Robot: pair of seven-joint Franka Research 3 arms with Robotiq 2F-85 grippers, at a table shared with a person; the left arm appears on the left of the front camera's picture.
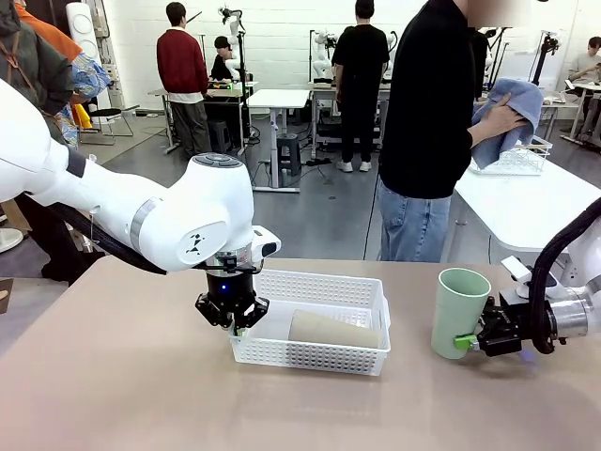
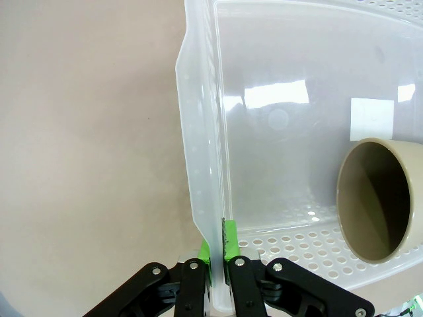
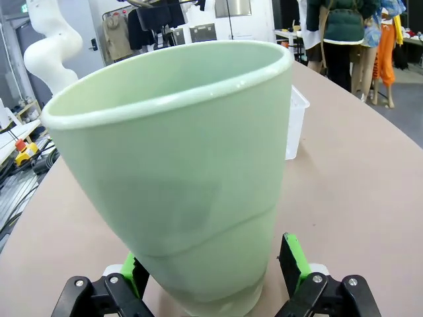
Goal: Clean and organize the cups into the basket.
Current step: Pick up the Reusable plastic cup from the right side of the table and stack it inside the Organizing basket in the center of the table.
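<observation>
The white lattice basket (image 1: 319, 289) lies mid-table with one tan-brown cup (image 1: 331, 331) on its side inside. My left gripper (image 1: 232, 315) comes straight down and is shut on the basket's left short wall. In the left wrist view the fingertips (image 2: 228, 246) pinch that wall (image 2: 203, 132), and the tan cup's mouth (image 2: 377, 201) faces the camera. A mint green cup (image 1: 459, 310) stands upright to the right of the basket. My right gripper (image 1: 467, 342) reaches in level at its base. Its pads (image 3: 293, 259) straddle the green cup (image 3: 178, 165), with a small gap on one side.
A person stands at the far side holding a blue towel (image 1: 512, 111) in both hands. Behind them a wire-frame basket (image 1: 515, 162) sits on a white table (image 1: 526, 202). Bare tabletop (image 1: 113, 376) spreads in front of the basket and to its left.
</observation>
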